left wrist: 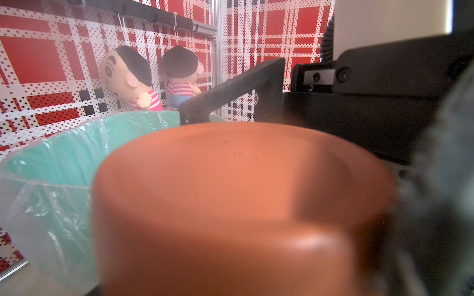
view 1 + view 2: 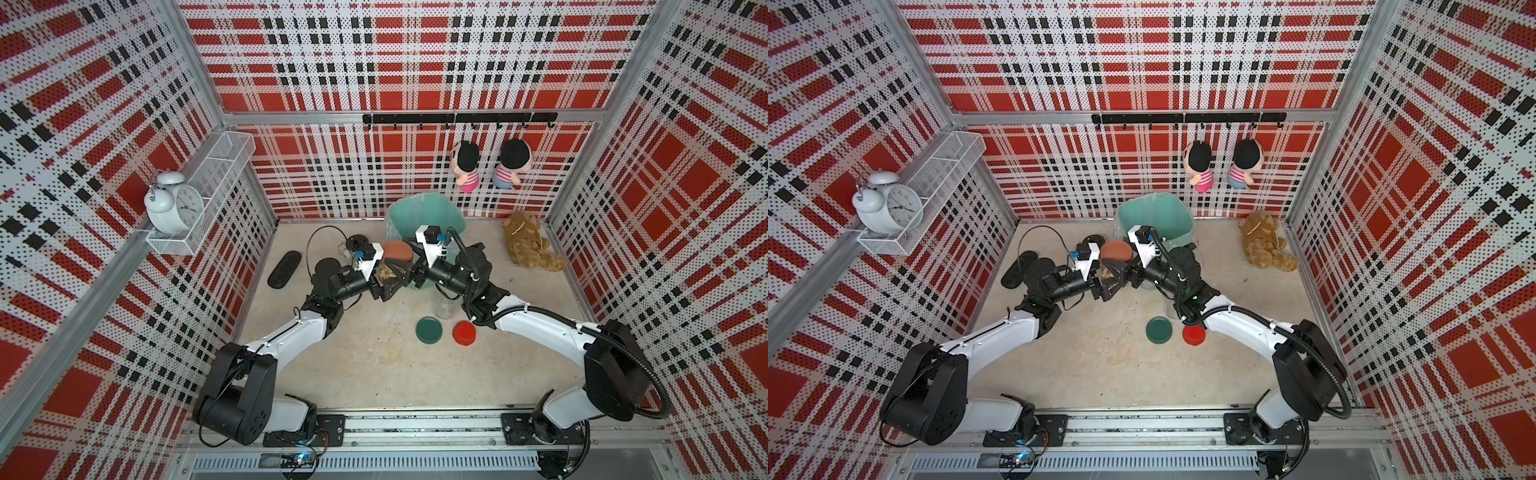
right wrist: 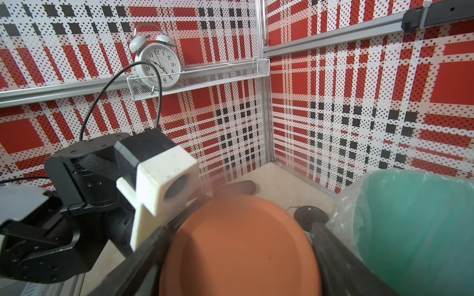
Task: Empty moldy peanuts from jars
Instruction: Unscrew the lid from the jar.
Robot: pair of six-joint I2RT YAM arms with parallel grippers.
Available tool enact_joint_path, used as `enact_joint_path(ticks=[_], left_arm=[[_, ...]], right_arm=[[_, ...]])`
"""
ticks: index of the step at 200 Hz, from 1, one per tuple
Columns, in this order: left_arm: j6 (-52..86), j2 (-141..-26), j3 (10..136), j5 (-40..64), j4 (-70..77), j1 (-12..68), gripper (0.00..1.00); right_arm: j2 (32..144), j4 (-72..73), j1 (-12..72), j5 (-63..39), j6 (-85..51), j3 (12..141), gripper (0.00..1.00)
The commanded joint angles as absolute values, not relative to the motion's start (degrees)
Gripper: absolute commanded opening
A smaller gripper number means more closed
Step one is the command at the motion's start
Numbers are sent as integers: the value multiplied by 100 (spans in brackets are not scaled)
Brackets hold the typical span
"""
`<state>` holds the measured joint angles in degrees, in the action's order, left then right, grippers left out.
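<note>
The walls [image 2: 415,62] are checked in red, white and black, with little dots all over. The tabletop [image 2: 374,365] is a pale sandy colour. The orange-brown lid [image 2: 397,251] tops a see-through jar [image 2: 381,266] of tan peanuts [image 2: 1107,273]. The dark green lid [image 2: 429,330] and the bright red lid [image 2: 464,333] are plain. The bin [image 2: 415,208] is blue-green with a clear bag. The clock [image 2: 174,203] and the wire shelf [image 2: 216,166] are white. The doll in pink [image 2: 466,166] and the doll in blue [image 2: 513,164] both have black hair and pink-and-white stripes. The teddy [image 2: 530,245] is light brown. The left arm [image 2: 291,332] and the right arm [image 2: 540,328] are white and black.
</note>
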<state>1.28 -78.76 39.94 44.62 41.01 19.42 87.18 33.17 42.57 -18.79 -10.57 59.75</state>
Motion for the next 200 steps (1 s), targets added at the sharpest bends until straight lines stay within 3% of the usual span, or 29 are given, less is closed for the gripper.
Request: enact_joint_path(ticks=[1, 56, 89, 137, 155, 158, 161, 163, 182, 200], left_arm=[[212, -7814, 4200, 4481, 4532, 1936, 0], [264, -7849, 4201, 4676, 4519, 1890, 0], [294, -7858, 4221, 4744, 4526, 1881, 0], [333, -7866, 4262, 4816, 4520, 1890, 0], [318, -7861, 4266, 4795, 4526, 1889, 0], [322, -7851, 4271, 4791, 4526, 1885, 0], [315, -7853, 4264, 4786, 4520, 1888, 0], [305, -7850, 4270, 4785, 4525, 1889, 0], [293, -7853, 4255, 4757, 4519, 1890, 0], [279, -7866, 4259, 4745, 4522, 1898, 0]], right_arm=[[8771, 2948, 4262, -2678, -602, 6097, 69], [9062, 2656, 3152, -5781, -26, 6537, 61], [9500, 1016, 2811, -6979, 1477, 7468, 69], [10353, -2827, 2707, -7402, 4251, 9437, 76], [10589, -3893, 2742, -7119, 4832, 10090, 85], [10584, -3889, 2742, -7097, 4792, 10101, 87], [10543, -3795, 2748, -7080, 4644, 10086, 99], [10522, -3702, 2752, -7066, 4540, 10058, 100], [10039, -1900, 2753, -6870, 2961, 9239, 100], [9323, 1389, 2752, -6322, 744, 7766, 100]])
